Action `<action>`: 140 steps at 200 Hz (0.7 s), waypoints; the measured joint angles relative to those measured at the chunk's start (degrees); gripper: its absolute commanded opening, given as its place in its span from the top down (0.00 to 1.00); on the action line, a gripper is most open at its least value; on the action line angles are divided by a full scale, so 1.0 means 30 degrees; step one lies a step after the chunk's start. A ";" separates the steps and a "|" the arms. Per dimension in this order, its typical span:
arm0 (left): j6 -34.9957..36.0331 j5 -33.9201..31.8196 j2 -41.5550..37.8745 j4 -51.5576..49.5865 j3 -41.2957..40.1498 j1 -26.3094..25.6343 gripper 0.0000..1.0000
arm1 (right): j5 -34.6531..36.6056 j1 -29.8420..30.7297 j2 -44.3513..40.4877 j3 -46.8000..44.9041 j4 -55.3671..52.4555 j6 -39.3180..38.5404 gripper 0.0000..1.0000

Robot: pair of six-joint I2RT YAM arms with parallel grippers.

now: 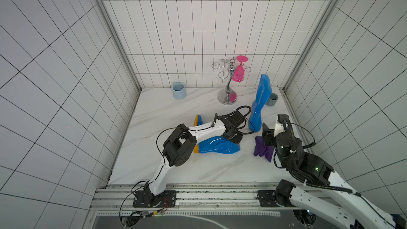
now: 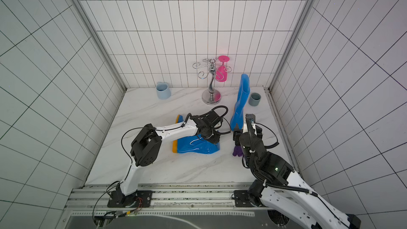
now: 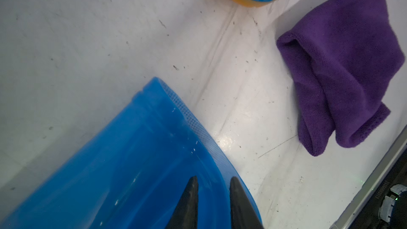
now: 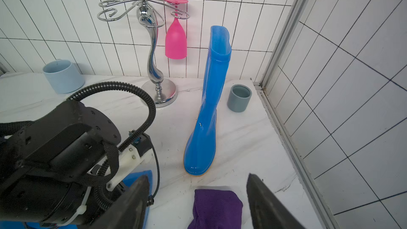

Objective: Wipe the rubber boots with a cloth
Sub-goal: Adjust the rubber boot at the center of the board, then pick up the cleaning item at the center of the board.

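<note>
On the table (image 1: 176, 168), the left gripper (image 3: 213, 178) is hanging slightly parted over the lying boot (image 3: 132, 161), while the right wrist view is showing the right gripper (image 4: 197, 176) wide open over the cloth (image 4: 217, 208), partly hidden in both top views.

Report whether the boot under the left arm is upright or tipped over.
Tipped over: the boot lies on its side on the table, orange sole edge facing sideways; the other boot stands upright.

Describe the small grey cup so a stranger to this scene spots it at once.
Start at the far right corner of the white marble-look tabletop. There the upright glossy blue rubber boot stands, with the small grey cylindrical cup just beside it, toward the right wall. Unlike the pale blue mug at far left, it is darker and smaller.
</note>
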 measured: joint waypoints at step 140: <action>0.0532 0.1938 -1.1366 0.1545 -0.8313 0.8262 0.67 | -0.0889 -0.2739 0.2747 0.0000 -0.0466 0.2448 0.22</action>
